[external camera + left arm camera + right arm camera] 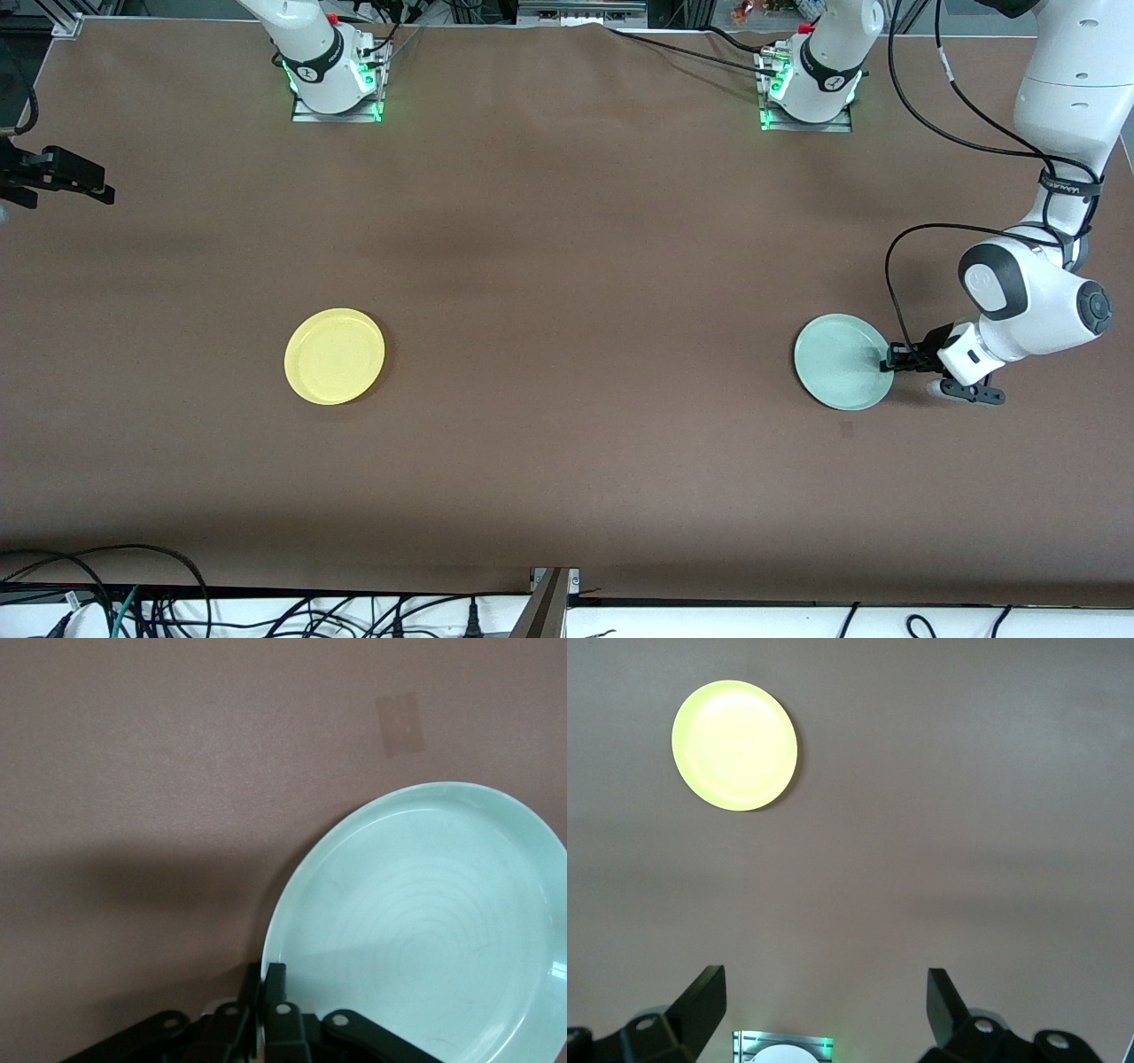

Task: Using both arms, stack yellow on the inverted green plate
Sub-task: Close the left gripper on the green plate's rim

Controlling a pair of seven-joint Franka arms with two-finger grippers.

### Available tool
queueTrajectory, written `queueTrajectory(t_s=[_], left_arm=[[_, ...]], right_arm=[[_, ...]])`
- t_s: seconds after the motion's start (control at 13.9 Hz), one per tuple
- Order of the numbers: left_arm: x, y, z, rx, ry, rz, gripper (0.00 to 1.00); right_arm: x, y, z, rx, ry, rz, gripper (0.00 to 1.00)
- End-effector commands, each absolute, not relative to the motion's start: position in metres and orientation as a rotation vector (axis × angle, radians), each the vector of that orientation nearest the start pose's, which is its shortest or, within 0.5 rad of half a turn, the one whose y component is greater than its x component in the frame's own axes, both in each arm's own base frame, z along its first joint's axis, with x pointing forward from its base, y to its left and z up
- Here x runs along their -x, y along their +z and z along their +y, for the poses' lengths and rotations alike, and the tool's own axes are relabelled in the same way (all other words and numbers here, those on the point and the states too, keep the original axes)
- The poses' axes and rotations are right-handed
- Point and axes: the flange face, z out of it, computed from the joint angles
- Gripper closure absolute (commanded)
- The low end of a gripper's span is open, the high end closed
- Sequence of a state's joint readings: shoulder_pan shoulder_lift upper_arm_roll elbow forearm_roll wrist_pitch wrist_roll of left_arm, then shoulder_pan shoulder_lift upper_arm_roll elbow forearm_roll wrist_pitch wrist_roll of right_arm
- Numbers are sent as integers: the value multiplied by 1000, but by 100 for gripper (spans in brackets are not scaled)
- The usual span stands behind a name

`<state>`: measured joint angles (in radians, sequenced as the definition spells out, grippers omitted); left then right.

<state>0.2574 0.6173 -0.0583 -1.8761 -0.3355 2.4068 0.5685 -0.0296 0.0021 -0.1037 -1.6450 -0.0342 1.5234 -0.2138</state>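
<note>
The green plate [842, 361] lies on the table toward the left arm's end, hollow side up. My left gripper [889, 361] is low at the plate's edge on that end and shut on its rim. In the left wrist view the green plate [425, 921] has its rim pinched between the two black fingers [276, 979]. The yellow plate [334, 356] lies flat toward the right arm's end, and the right wrist view shows the yellow plate [734, 745] from above. My right gripper [66, 177] waits open and empty over the table's edge at the right arm's end; its fingers [700, 997] stand wide apart.
A small darker square patch [846, 430] marks the table a little nearer the front camera than the green plate. The arm bases [337, 75] [806, 89] stand along the table's farther edge. Cables [133, 594] hang along the near edge.
</note>
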Motion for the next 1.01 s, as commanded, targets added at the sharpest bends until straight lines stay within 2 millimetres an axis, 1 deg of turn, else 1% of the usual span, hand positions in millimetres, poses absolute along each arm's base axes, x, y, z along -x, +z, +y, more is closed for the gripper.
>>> queueTrajectory(t_s=[0.0, 0.07, 0.22, 0.29, 0.36, 0.43, 0.5, 0.58, 0.72, 0.79, 0.86, 0.94], left_arm=[[-618, 181, 116, 3391, -46, 240, 100], [-624, 189, 111, 3367, -46, 280, 100], [-628, 201, 101, 3367, -53, 288, 100], [-634, 214, 90, 3366, -61, 291, 100], [-637, 226, 73, 3352, -38, 323, 100], [-645, 241, 64, 3321, -43, 349, 100], [-651, 251, 62, 3300, -37, 352, 100], [-659, 262, 49, 3290, -37, 388, 100], [-672, 283, 13, 3263, -53, 500, 100], [-674, 290, 1, 3263, -40, 536, 100], [-677, 296, -16, 3263, -58, 580, 100], [-678, 300, -30, 3262, -70, 612, 100]], right_arm=[[-537, 594, -77, 3129, 192, -110, 0], [-537, 593, -77, 3128, 194, -110, 0], [-537, 594, -77, 3129, 191, -110, 0], [-537, 594, -77, 3128, 194, -110, 0], [-537, 594, -77, 3129, 192, -110, 0], [-537, 594, -77, 3129, 191, -110, 0], [-537, 594, -77, 3129, 191, -110, 0], [-537, 593, -77, 3128, 194, -110, 0], [-537, 593, -77, 3128, 194, -110, 0], [-537, 593, -77, 3128, 194, -110, 0], [-537, 594, -77, 3129, 192, -110, 0], [-537, 594, -77, 3129, 191, -110, 0]])
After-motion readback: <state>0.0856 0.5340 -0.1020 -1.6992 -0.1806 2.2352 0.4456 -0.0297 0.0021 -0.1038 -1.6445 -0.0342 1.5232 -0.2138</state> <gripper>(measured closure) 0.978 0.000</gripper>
